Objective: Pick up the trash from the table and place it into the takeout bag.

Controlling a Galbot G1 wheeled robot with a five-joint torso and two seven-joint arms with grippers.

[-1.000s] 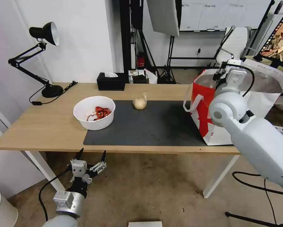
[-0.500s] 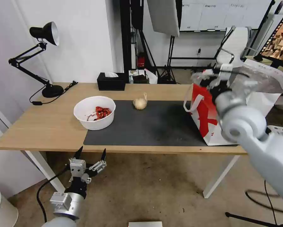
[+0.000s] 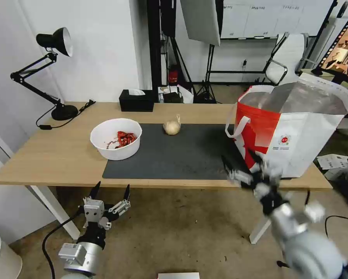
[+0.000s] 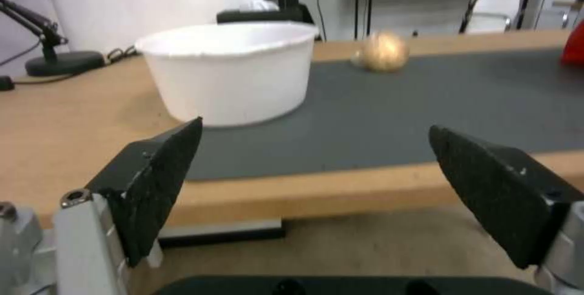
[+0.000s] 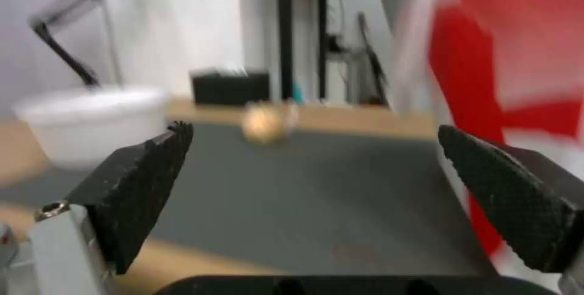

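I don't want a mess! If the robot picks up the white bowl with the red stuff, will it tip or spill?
Probably not easily. The white bowl looks wide and low with a flat bottom, so it should sit steady. It seems thin and light, so a pinched rim might bend. The red scraps lie low inside, so they'd likely stay unless it's tilted.

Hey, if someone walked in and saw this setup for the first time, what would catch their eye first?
Probably the big white-and-red takeout bag standing on the table's right end, foil-lined mouth open. Next, the white bowl with red scraps at the dark mat's left edge and the small knotted yellowish bag at the mat's far edge. Both grippers are open: right gripper at the front edge by the bag, left gripper low before the table.
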